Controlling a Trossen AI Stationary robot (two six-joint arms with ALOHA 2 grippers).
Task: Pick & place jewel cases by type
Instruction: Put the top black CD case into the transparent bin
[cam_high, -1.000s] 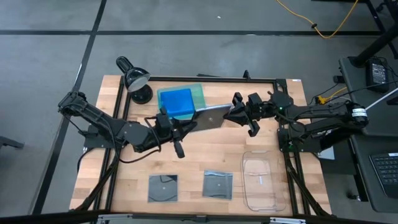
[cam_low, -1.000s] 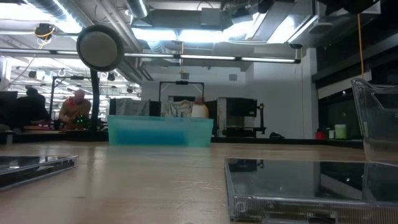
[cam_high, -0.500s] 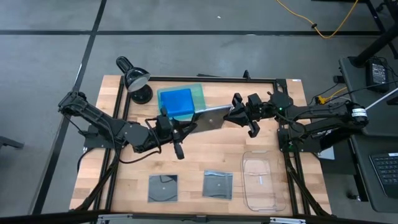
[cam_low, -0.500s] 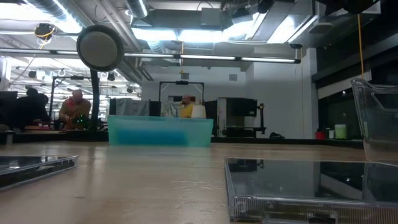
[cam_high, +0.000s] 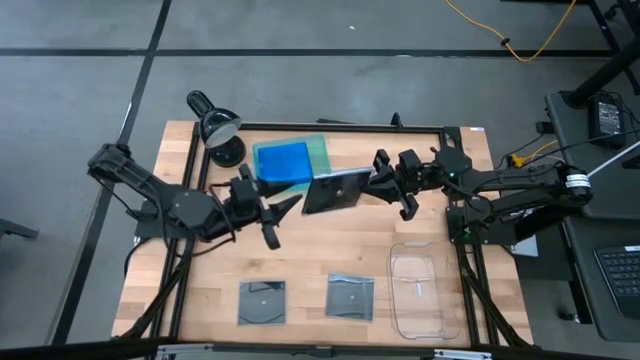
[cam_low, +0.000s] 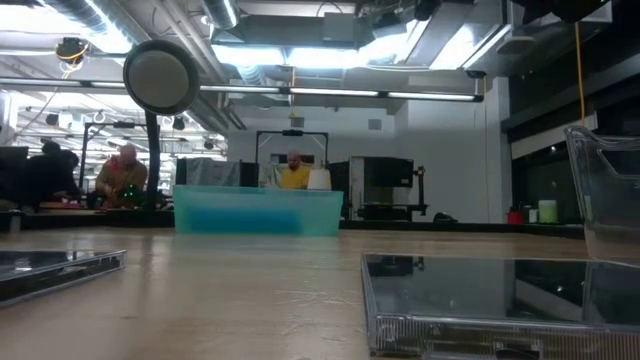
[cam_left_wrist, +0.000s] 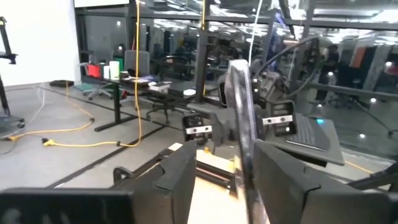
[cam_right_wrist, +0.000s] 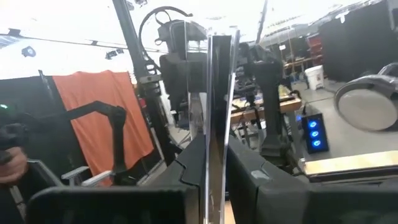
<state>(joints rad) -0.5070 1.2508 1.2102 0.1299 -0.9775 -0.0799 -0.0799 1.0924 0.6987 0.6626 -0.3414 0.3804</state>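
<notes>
- A grey-clear case is held in the air above the middle of the counter, its long axis running roughly left to right with a slight tilt; in both wrist views it is seen edge-on, standing upright.
- This case is pinched at one edge by the fingers of the right gripper.
- The fingers of the left gripper are spread, just beside the case's other edge and apart from it.
- Two more grey-clear square cases, each showing a disc, lie flat near the front edge of the counter, side by side.
- A bright blue case is seen lying in the green tray at the back of the counter.
- A clear tray sits at the front right, just beside the square cases; what it holds cannot be told.
</notes>
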